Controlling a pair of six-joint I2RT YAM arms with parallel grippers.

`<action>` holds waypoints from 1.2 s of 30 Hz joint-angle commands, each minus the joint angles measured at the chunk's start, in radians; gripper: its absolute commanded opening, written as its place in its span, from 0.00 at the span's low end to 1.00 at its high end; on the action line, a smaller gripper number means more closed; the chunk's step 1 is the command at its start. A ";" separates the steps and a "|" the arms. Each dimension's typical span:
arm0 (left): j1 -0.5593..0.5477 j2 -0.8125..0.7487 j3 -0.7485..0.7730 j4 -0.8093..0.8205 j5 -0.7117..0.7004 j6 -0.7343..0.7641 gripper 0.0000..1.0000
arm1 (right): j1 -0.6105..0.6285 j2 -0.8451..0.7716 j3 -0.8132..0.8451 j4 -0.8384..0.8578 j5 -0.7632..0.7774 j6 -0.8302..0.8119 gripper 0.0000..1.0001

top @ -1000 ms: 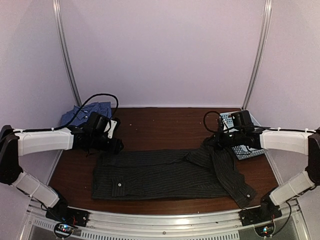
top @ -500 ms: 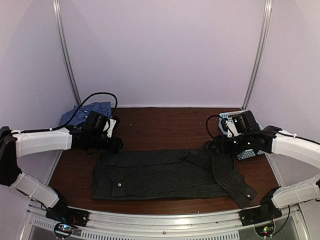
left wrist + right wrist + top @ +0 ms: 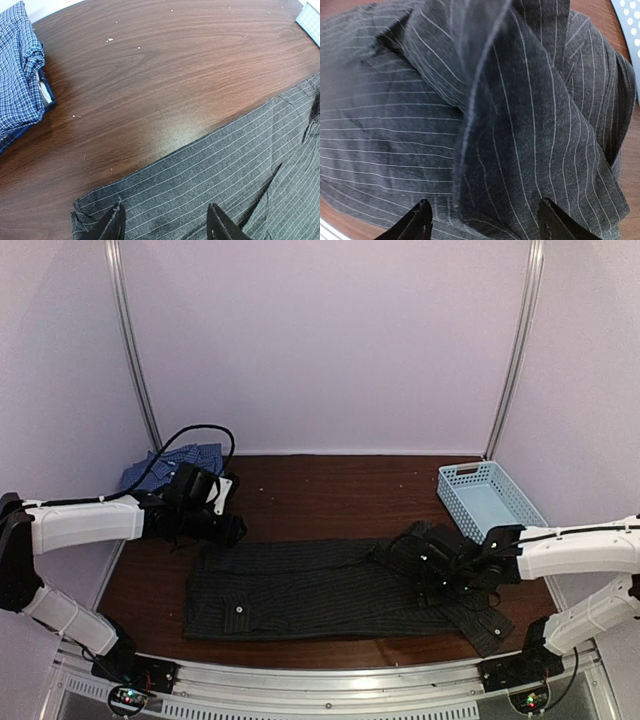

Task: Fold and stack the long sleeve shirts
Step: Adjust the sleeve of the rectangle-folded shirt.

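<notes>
I can read no writing, label, brand or number here: none on the black pinstriped shirt [image 3: 300, 590], the blue checked shirt [image 3: 155, 468] or the light blue basket [image 3: 495, 505].

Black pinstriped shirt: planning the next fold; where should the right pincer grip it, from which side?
Likely the raised fold at the black shirt's right end, from straight above: it stands proud of the flat body, between the right pincer's open fingers.
</notes>
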State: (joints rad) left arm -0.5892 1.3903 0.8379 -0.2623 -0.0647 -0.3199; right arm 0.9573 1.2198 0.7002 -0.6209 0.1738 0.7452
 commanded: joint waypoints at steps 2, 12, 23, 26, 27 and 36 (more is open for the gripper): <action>-0.003 0.001 -0.008 0.018 -0.001 0.010 0.56 | 0.081 0.178 0.091 -0.186 0.282 0.124 0.72; -0.003 -0.003 -0.008 0.017 0.003 0.011 0.56 | 0.092 0.287 0.173 -0.313 0.387 0.152 0.41; -0.003 -0.002 -0.008 0.017 0.002 0.013 0.56 | 0.091 0.183 0.193 -0.307 0.273 0.093 0.00; -0.003 -0.002 -0.008 0.017 -0.003 0.014 0.57 | 0.090 0.087 0.209 -0.226 0.126 0.040 0.00; -0.003 -0.002 -0.007 0.017 -0.005 0.015 0.56 | 0.092 0.056 0.213 -0.189 0.066 0.025 0.00; -0.003 0.000 -0.002 0.015 -0.004 0.016 0.56 | 0.073 -0.087 0.199 0.095 -0.344 0.026 0.00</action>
State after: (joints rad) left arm -0.5892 1.3911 0.8379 -0.2623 -0.0662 -0.3191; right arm 1.0443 1.1542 0.8970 -0.6788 0.0284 0.7677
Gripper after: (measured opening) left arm 0.564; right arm 0.007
